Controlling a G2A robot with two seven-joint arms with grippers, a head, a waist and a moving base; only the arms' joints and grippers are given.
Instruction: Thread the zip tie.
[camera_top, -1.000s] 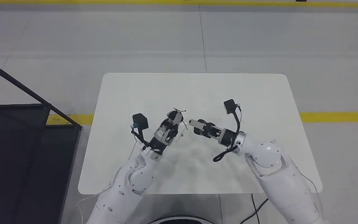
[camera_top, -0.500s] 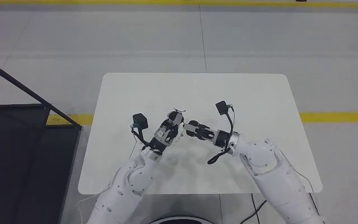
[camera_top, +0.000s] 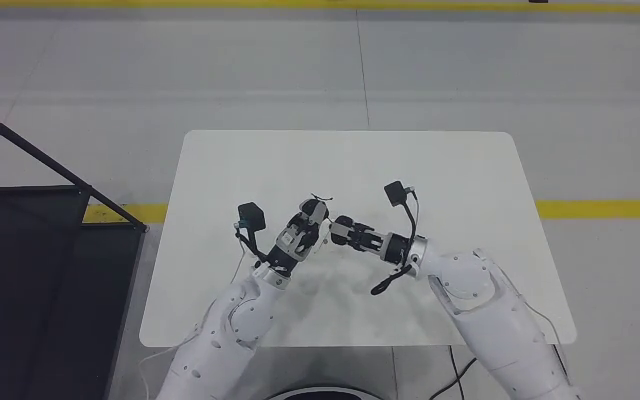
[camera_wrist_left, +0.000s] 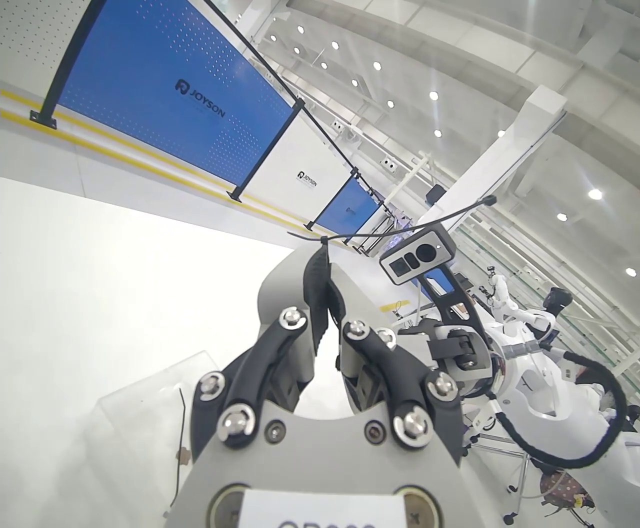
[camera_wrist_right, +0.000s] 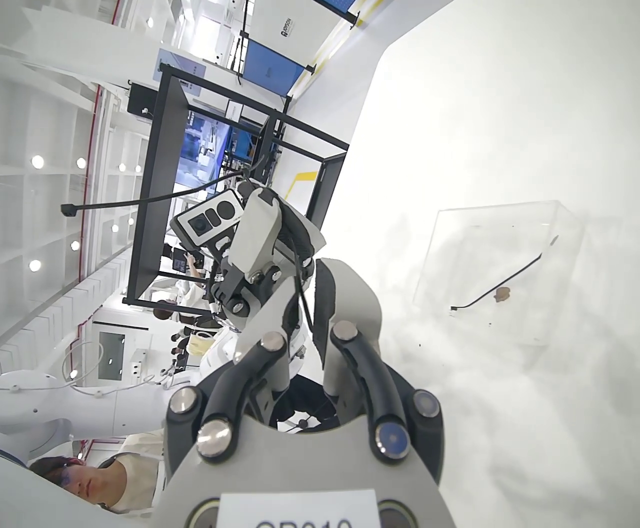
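Observation:
A thin black zip tie (camera_wrist_left: 395, 231) sticks out sideways from my left gripper (camera_wrist_left: 324, 255), which is shut on it near one end. Its square head (camera_wrist_right: 67, 209) hangs free at the far end. In the top view the left gripper (camera_top: 315, 208) is above the middle of the white table (camera_top: 450, 170), with the zip tie (camera_top: 320, 197) a small dark curl at its tip. My right gripper (camera_top: 338, 222) sits right beside it, tip to tip. The right gripper (camera_wrist_right: 316, 275) has its fingers slightly apart, with a thin black strip seen between them.
A clear plastic box (camera_wrist_right: 500, 270) stands on the table below the grippers, with another black zip tie (camera_wrist_right: 495, 290) lying inside it. The same box (camera_wrist_left: 160, 385) sits near the left gripper's base. A black frame (camera_top: 60, 170) stands off the table's left side.
The right arm has moved left across the table until its gripper is close against the left gripper. The left arm and its zip tie have stayed in place.

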